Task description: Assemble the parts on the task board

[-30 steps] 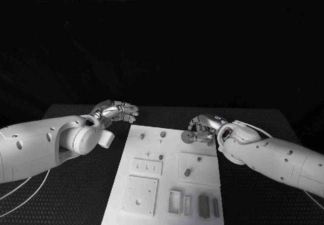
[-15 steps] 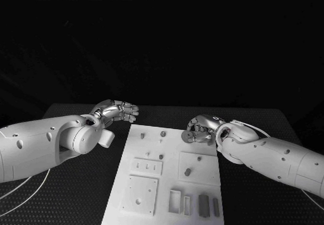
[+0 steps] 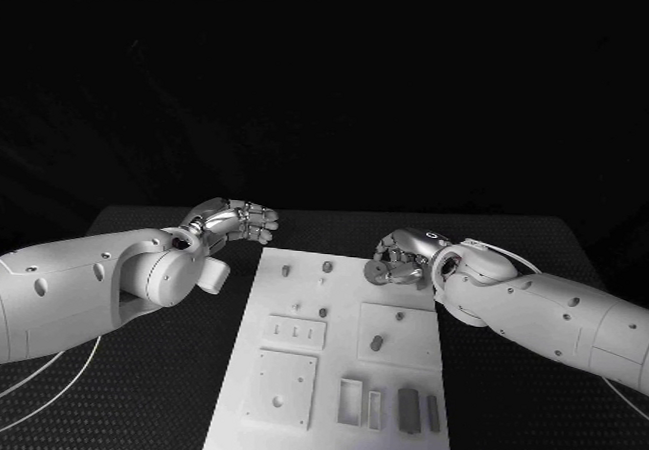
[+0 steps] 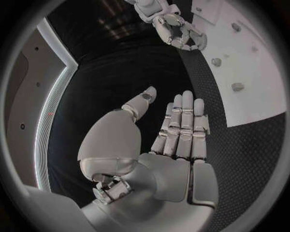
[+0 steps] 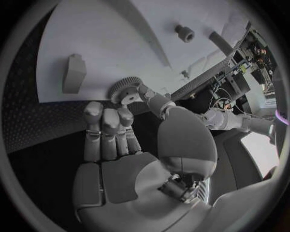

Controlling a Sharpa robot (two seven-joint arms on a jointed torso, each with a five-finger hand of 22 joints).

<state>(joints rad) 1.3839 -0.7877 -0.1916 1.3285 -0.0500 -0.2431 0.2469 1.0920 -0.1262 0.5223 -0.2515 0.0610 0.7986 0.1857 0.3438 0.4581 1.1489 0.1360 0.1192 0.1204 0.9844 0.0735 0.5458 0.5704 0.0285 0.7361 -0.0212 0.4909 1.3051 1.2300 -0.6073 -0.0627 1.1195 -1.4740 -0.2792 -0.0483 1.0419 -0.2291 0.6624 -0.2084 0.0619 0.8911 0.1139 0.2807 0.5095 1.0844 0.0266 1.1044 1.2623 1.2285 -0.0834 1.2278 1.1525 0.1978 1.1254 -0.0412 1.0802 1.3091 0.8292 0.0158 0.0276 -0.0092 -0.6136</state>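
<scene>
So the right hand (image 3: 398, 260) is about to pinch a small grey toothed gear (image 5: 125, 91) right over the far right corner of the white task board (image 3: 331, 425) — pegs lie just inward. Left hand (image 3: 233, 222) is empty, fingers straight, off the board's far left corner.

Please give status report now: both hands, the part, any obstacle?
Left hand empty, fingers straight, beside task board. Right hand about to pinch gear over board's far right edge. No obstacle seen.
</scene>
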